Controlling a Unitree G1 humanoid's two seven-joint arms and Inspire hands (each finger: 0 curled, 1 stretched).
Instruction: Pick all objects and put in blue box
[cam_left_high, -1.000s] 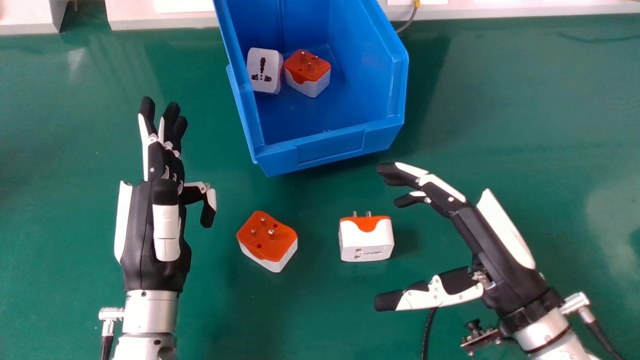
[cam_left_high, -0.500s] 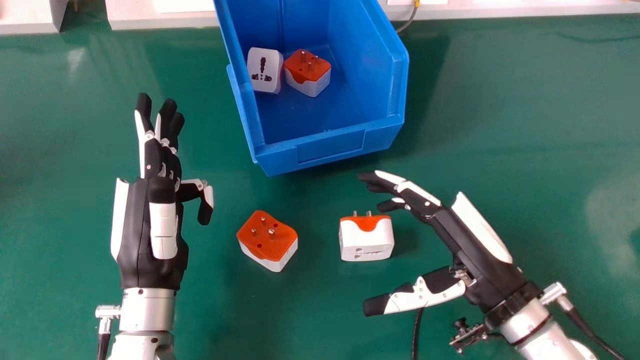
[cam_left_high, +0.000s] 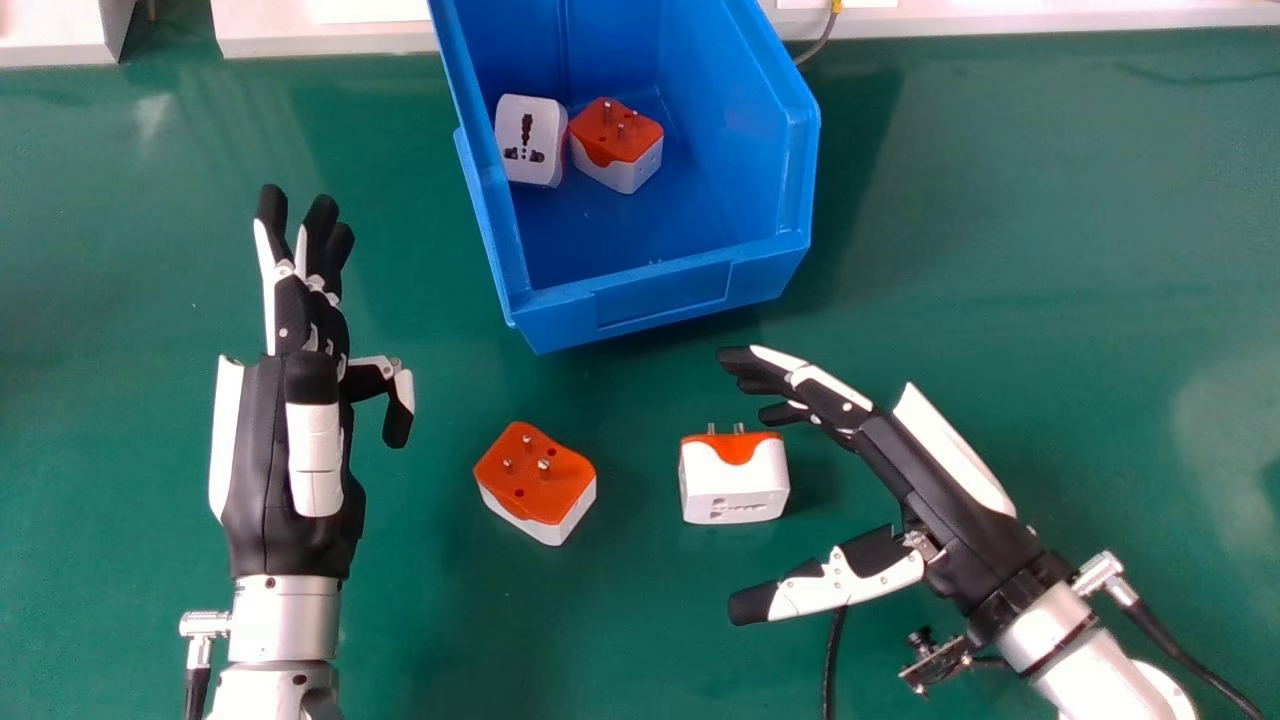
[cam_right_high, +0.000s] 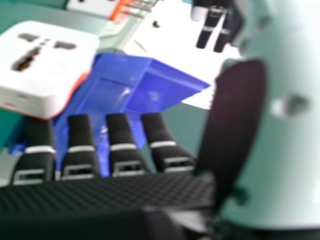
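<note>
Green desk (cam_left_high: 1050, 260) under everything, pale ledge (cam_left_high: 310, 47) along the far edge. I've got the blue box (cam_left_high: 660, 295) beyond the hands, with a socket-side adapter (cam_left_high: 545, 128) and an orange-topped adapter (cam_left_high: 615, 145) inside, side by side. Still to pick: a pins-up adapter (cam_left_high: 535, 485) between my hands and a white-sided adapter (cam_left_high: 735, 485) near the right hand (cam_left_high: 940, 500), which is released, holding nothing. Left hand (cam_left_high: 265, 450)'s released too, over on the left.

likely a lab: green worktop (cam_left_high: 1020, 230)
</note>
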